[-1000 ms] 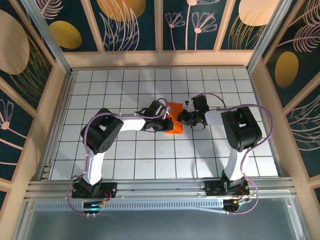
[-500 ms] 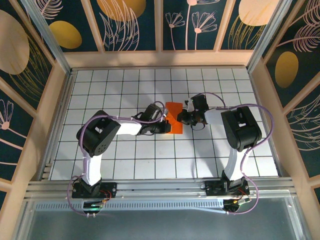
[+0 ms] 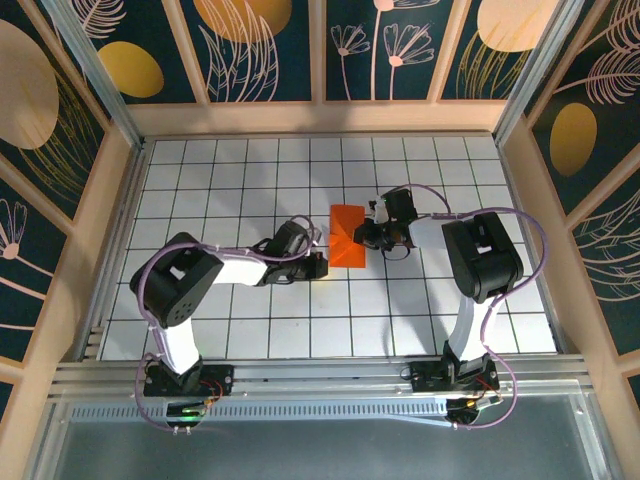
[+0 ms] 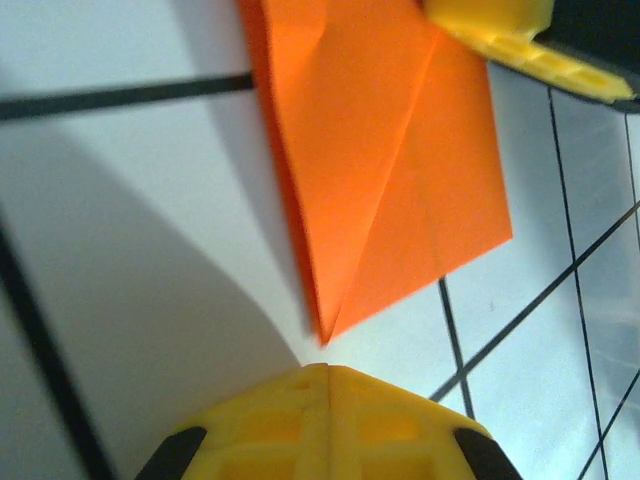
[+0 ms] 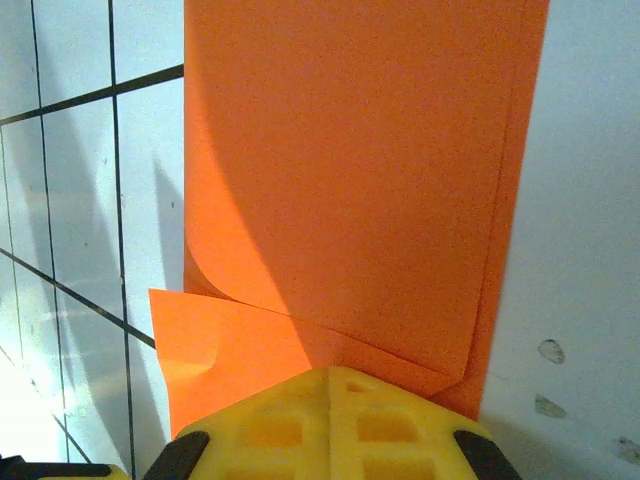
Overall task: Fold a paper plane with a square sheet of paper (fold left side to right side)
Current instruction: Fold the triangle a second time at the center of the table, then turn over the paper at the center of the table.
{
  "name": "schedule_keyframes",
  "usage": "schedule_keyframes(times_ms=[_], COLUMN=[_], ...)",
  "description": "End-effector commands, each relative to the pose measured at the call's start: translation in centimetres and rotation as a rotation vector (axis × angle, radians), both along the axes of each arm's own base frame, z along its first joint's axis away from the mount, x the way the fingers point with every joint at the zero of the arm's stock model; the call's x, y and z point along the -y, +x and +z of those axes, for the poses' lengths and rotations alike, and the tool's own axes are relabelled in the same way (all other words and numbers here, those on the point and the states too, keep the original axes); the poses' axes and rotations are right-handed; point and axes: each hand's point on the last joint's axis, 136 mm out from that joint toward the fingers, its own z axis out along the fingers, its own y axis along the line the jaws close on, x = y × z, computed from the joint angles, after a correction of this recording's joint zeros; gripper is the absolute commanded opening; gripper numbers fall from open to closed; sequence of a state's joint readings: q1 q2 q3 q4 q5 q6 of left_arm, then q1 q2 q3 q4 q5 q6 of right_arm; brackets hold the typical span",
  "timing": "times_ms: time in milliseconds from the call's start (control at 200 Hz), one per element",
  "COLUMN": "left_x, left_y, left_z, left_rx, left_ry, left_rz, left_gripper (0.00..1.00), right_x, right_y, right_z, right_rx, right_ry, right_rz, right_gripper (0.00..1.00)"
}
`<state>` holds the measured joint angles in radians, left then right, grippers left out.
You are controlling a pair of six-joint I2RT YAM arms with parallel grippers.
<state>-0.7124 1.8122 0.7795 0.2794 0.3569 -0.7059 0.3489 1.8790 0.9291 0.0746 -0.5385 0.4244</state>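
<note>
I am resting my clenched right gripper (image 3: pixel 372 237) on the 3 o'clock edge of the folded orange paper (image 3: pixel 347 232) lying mid-table (image 3: pixel 250 180), while my left gripper (image 3: pixel 320 266), clenched on nothing, is sitting just off its 7 o'clock corner.

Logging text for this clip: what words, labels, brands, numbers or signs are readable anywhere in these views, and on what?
No readable text anywhere.
The orange paper is plain, with creases only.
The table carries only black grid lines.
The wall panels carry leaf and flower drawings, no lettering.
</note>
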Motion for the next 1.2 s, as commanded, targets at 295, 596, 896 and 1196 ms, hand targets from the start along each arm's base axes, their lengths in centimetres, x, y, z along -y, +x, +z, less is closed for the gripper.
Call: schedule_keyframes(times_ms=[295,596,896,1196], left_x=[-1.0,1.4,3.0,2.2], left_y=[3.4,7.8,10.4,10.1], left_z=[5.3,4.1,2.3,1.6], left_rx=[0.068,0.091,0.087,0.084], left_ry=[-0.111,-0.088,-0.068,-0.027], left_rz=[0.093,0.065,0.043,0.058], left_gripper=[0.35,0.44,0.34,0.3], right_x=[0.9,4.3,5.1,4.2], right_y=[-0.8,-2.3,-3.7,-3.2], right_z=[5.5,6.3,5.3,5.9], right_rx=[0.138,0.197,0.175,0.187], right_ry=[0.044,-0.019,-0.032,0.011], right_rz=[-0.039,-0.121,-0.125,-0.087], right_gripper=[0.49,0.81,0.82,0.8])
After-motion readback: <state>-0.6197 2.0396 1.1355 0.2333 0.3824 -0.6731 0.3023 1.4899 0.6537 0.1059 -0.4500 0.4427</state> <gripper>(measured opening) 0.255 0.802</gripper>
